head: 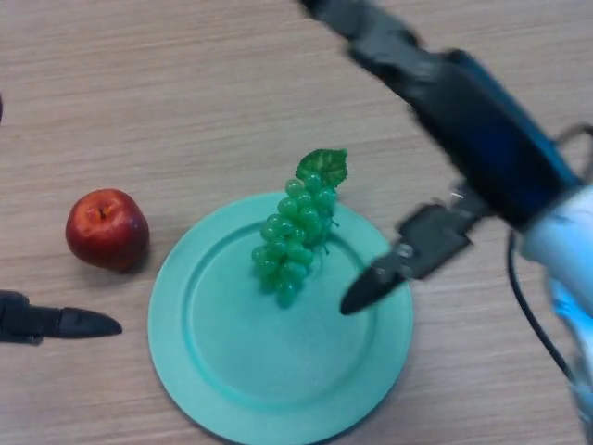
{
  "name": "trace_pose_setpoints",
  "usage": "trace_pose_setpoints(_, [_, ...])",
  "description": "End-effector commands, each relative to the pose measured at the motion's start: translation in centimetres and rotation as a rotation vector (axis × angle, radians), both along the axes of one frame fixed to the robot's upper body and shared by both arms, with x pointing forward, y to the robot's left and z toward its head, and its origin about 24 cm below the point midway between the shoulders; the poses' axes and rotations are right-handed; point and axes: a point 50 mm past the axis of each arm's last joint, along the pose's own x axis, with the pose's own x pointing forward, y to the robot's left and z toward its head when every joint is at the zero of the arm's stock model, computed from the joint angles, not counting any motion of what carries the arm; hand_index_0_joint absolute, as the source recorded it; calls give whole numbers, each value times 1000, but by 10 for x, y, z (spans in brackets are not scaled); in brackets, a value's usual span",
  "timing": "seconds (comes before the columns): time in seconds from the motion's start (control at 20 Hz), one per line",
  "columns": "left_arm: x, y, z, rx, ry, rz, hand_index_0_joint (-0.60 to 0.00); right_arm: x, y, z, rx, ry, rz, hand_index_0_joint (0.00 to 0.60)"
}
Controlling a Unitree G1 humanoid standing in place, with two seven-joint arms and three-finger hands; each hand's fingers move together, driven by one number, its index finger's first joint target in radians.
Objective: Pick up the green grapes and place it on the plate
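Observation:
A bunch of green grapes [295,235] with a green leaf at its top lies on the teal plate [232,366], across the plate's upper middle and rim. My right hand [408,258] hovers over the plate's right side, just right of the grapes and apart from them; one finger points down-left, the hand is open and holds nothing. My left hand [57,323] shows at the left edge, a straight finger pointing right, short of the plate.
A red apple [107,229] sits on the wooden table [185,83] left of the plate, above my left hand. My right hand crosses the upper right of the view.

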Motion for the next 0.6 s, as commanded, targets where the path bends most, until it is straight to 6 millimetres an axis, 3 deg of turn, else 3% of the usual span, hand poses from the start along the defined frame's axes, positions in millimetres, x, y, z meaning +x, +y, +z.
trace_pose_setpoints(0.05, [-12, -3, 27, 87, -150, -11, 0, -20, -9, 20, 144, -148, 10, 0])
trace_pose_setpoints(0.3, [-14, -10, 28, 64, -152, -48, 0, -43, -23, 13, 331, -139, 13, 0])
trace_pose_setpoints(0.6, [-22, -8, 27, 20, -164, -76, 0, -44, -29, 3, 319, -151, -35, 0])
